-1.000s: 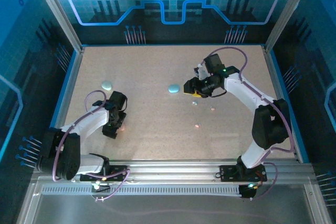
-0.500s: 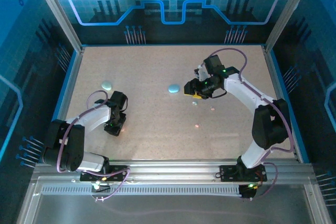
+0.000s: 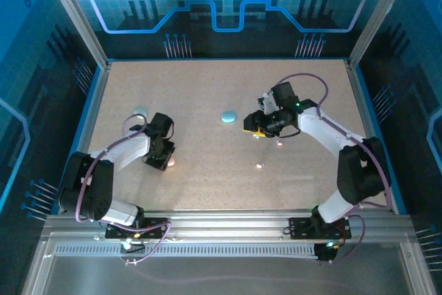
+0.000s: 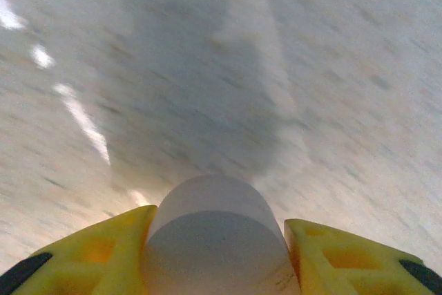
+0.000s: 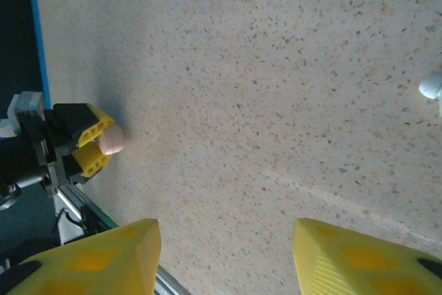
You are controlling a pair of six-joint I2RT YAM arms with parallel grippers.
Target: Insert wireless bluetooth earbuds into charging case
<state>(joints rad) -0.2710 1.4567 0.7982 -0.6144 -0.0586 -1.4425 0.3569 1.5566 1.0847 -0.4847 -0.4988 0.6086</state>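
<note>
Top external: catching the left arm point(image 3: 121, 151) bent at centre-left and the right arm point(image 3: 324, 129) stretched to mid-frame, earbuds point(image 3: 260, 166) just below it, then over to the wrist views for the grips: left gripper point(image 4: 219, 222) clamped on a pale pink case point(image 5: 110, 141), right gripper point(image 5: 224, 233) spread wide.

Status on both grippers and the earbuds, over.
Left gripper shut on a pink rounded piece. Right gripper open, empty. Earbuds loose on the table beside it. Nothing seen blocking.
</note>
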